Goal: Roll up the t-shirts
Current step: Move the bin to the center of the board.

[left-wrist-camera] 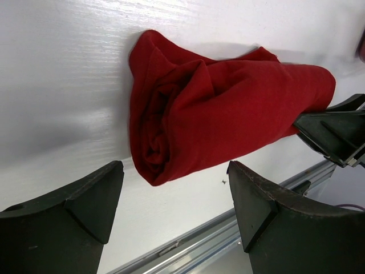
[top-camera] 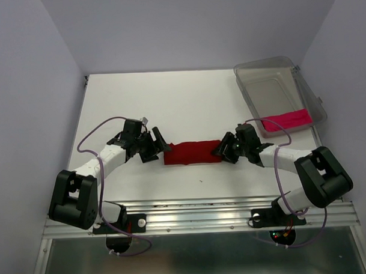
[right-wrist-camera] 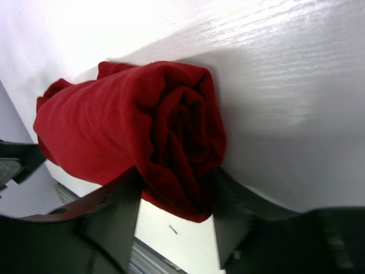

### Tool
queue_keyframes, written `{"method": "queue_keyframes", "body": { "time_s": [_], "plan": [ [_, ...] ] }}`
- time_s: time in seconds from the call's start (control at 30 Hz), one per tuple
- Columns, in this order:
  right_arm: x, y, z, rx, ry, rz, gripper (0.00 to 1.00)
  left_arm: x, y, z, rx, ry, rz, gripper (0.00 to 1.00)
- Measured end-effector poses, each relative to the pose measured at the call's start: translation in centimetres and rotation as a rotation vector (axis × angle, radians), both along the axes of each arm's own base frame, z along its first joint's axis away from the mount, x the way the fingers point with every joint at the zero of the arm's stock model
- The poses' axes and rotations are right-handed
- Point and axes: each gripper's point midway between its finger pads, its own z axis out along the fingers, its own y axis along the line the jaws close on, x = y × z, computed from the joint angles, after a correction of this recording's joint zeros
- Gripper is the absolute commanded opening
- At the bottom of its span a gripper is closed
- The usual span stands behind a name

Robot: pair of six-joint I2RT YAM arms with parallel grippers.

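Observation:
The dark crimson t-shirt [top-camera: 192,152] lies as a long roll across the near middle of the table, its spiral ends showing in both wrist views [left-wrist-camera: 228,114] [right-wrist-camera: 142,125]. My left gripper [top-camera: 159,147] [left-wrist-camera: 174,171] stands open just off the roll's left end, with nothing between its fingers. At the right end, my right gripper [top-camera: 222,149] [right-wrist-camera: 177,188] has a finger pressed against each side of the roll. The magenta-pink t-shirt [top-camera: 286,121] lies as a small roll in the near end of the clear bin.
The clear plastic bin [top-camera: 270,65] sits at the back right of the white table. A metal rail [top-camera: 197,211] runs along the near edge, behind the arm bases. Walls close in the left, right and back.

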Motion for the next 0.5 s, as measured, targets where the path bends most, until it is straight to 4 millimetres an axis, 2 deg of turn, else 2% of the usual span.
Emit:
{"method": "queue_keyframes", "body": {
  "time_s": [0.03, 0.07, 0.2, 0.33, 0.5],
  "plan": [
    [0.0, 0.0, -0.1, 0.000, 0.003, -0.002, 0.41, 0.0, 0.0, 0.0, -0.001, -0.001, 0.000, 0.85],
    [0.1, 0.0, -0.2, 0.002, 0.007, -0.007, 0.30, 0.0, 0.0, 0.0, -0.002, -0.002, -0.001, 0.85],
    [0.3, 0.1, -0.1, 0.009, -0.002, -0.014, 0.09, 0.2, -0.2, 0.2, -0.013, -0.010, -0.001, 0.86],
    [0.4, 0.1, 0.0, 0.009, -0.003, -0.015, 0.02, 0.1, -0.3, 0.0, -0.023, -0.010, 0.002, 0.86],
    [0.4, 0.1, 0.0, 0.008, -0.005, -0.012, 0.01, -0.6, -0.6, -0.8, -0.055, 0.014, 0.008, 0.86]
  ]
}}
